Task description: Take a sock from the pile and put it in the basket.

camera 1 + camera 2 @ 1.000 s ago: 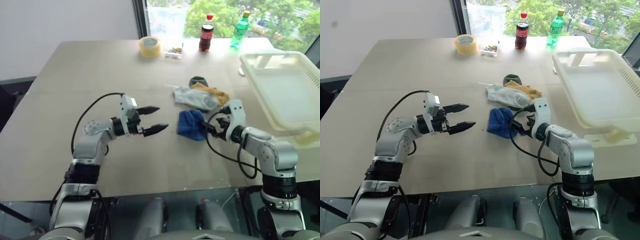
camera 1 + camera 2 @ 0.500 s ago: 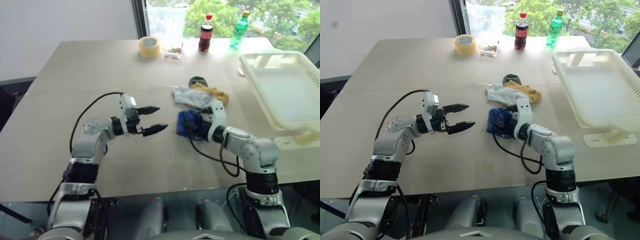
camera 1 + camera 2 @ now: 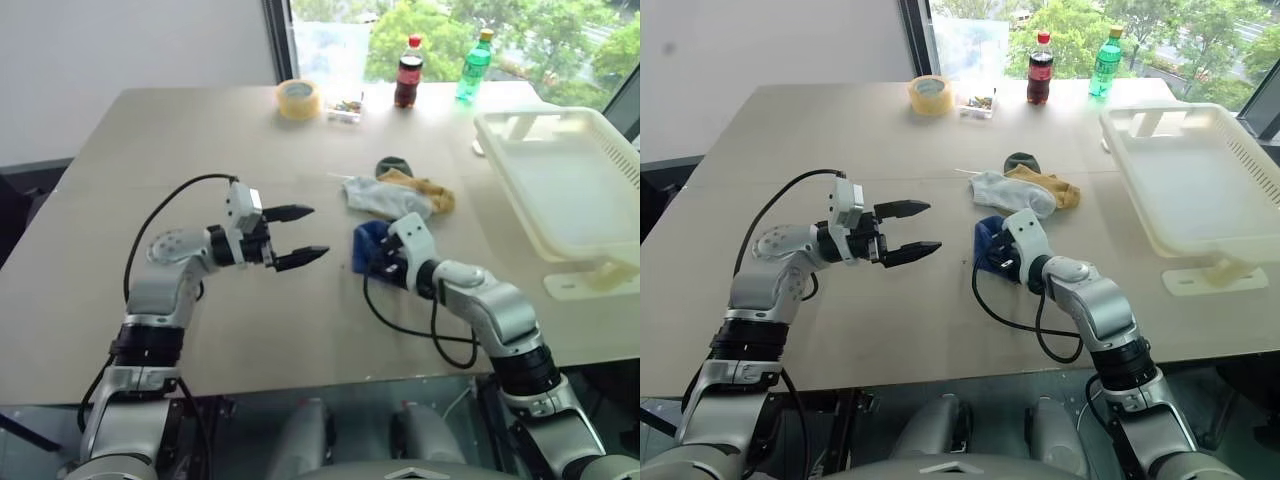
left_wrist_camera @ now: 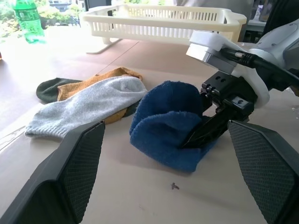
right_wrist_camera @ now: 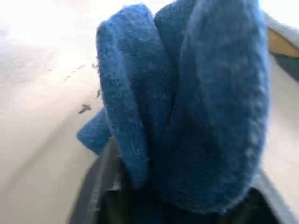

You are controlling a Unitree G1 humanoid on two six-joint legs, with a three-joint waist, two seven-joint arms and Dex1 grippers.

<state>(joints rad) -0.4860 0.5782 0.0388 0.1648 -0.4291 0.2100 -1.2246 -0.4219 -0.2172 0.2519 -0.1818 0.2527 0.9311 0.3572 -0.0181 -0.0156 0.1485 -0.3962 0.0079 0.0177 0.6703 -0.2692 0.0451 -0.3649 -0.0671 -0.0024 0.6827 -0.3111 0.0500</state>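
The pile lies mid-table: a light grey sock (image 3: 385,195), a mustard sock (image 3: 430,188) and a dark sock (image 3: 395,163). Just in front of them a blue sock (image 3: 370,242) is bunched up on the table. My right gripper (image 3: 384,262) is shut on it, and folds of the blue sock (image 5: 187,116) bulge between its fingers. To the left of that sock my left gripper (image 3: 315,232) hovers open and level, pointing at it and holding nothing. The white slotted basket (image 3: 545,113) stands at the right of the table.
At the far edge by the window stand a roll of yellow tape (image 3: 300,98), a small clear box (image 3: 345,108), a cola bottle (image 3: 406,72) and a green bottle (image 3: 472,65). Bare tabletop lies in front of and left of the socks.
My right gripper has swung left onto the blue sock and closed on it, bunching the cloth. The left gripper has stayed where it was, open.
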